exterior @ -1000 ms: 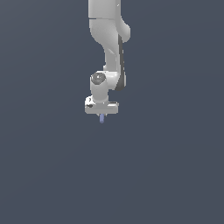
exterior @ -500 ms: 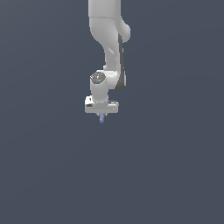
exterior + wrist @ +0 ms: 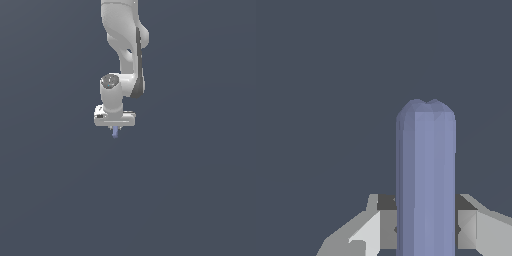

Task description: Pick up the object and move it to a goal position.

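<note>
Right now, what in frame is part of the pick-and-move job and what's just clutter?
Part of the job:
- periwinkle bar, sticking out between the fingers
- gripper, shut on the bar

Just lying about:
- nothing visible; only a plain dark grey backdrop in both views

Bar (image 3: 115, 132) between pincer (image 3: 115, 129) fingers, below arm (image 3: 125, 50)

The object (image 3: 426, 180) runs off the wrist frame's lower edge; gripper (image 3: 115, 131) fingers too small to resolve in the exterior view's centre.
</note>
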